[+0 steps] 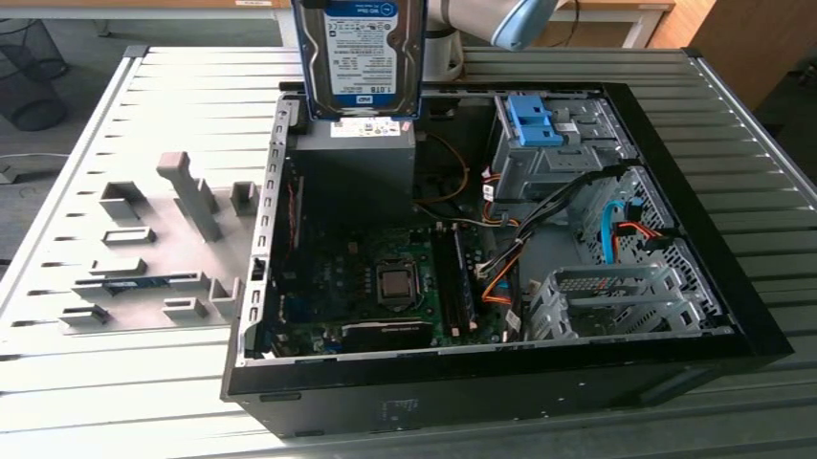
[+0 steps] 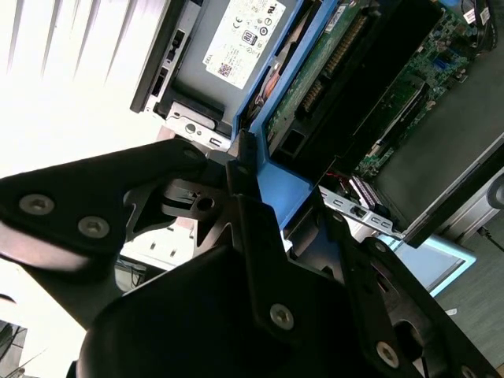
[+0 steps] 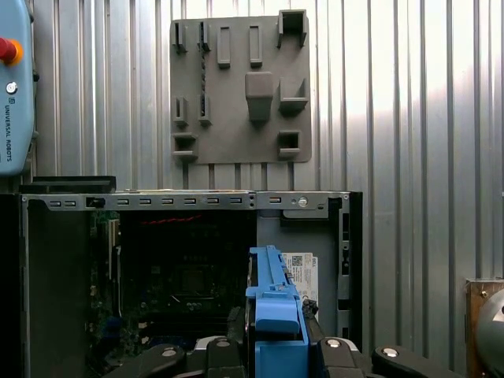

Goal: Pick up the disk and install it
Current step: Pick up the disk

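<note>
Your grey holder plate (image 1: 153,249) sits by the case's (image 1: 511,392) wall on the exterior view's left. The disk (image 1: 362,48) hangs upright above the case's far edge, gripper (image 2: 256,185) clenched on its blue carrier (image 3: 276,311). Hold it square, clear of the cables (image 1: 504,273).

We see a white-and-blue label (image 1: 364,33) of small print and a barcode on the disk (image 1: 359,72). In the second wrist view a white sticker (image 2: 246,39) of marks sits on the grey power-supply box (image 2: 197,59). Lettering runs along the pale blue housing (image 3: 14,102). We read none off.
</note>
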You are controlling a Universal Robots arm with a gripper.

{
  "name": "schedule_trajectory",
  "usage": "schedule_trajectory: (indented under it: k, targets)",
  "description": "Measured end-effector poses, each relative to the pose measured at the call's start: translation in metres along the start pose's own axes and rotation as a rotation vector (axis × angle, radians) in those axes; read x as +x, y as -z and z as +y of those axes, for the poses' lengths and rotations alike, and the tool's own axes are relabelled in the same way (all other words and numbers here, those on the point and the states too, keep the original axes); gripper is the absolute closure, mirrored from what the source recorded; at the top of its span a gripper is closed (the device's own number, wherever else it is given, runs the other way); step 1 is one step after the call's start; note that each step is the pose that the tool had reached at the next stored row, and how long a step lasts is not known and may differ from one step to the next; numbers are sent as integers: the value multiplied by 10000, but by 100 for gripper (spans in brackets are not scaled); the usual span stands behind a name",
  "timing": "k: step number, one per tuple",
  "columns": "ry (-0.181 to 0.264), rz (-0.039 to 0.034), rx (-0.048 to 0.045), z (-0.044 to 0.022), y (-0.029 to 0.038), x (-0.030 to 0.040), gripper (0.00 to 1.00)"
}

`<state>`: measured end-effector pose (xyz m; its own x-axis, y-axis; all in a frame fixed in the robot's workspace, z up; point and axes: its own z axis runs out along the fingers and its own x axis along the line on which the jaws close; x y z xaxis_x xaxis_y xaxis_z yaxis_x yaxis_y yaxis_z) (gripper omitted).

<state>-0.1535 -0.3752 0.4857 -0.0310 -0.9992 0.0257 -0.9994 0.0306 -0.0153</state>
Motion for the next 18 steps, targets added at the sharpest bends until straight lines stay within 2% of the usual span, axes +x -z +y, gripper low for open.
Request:
schedule_trajectory:
  k: [14,18]
  targets:
    - [0,0,0,-3,0,0,64]
    - [0,0,0,-3,-1,22,64]
